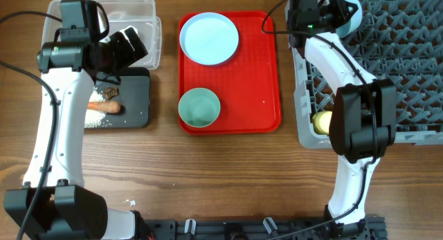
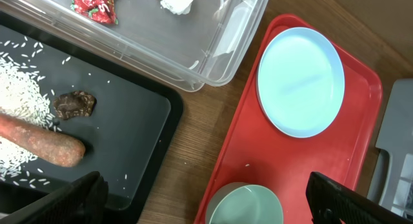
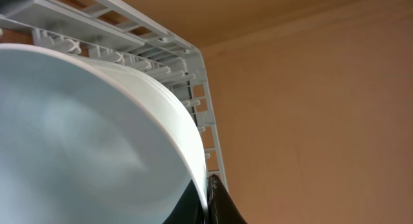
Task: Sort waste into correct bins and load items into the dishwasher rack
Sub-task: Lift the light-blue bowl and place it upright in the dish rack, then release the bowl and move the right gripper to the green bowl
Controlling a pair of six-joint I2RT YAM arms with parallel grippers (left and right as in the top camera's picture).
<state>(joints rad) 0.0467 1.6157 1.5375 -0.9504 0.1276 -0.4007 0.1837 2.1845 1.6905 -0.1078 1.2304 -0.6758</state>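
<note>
Bowl [image 3: 90,140] in right hand [image 3: 210,201] looks pale blue, smooth, tilted.

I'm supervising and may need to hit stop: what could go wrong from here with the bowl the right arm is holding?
The right gripper pinches the bowl only at its rim, so it may slip or swing when lowered. It hangs near a corner of the dishwasher rack, so it could strike the wall or the pegs and land crooked.
</note>
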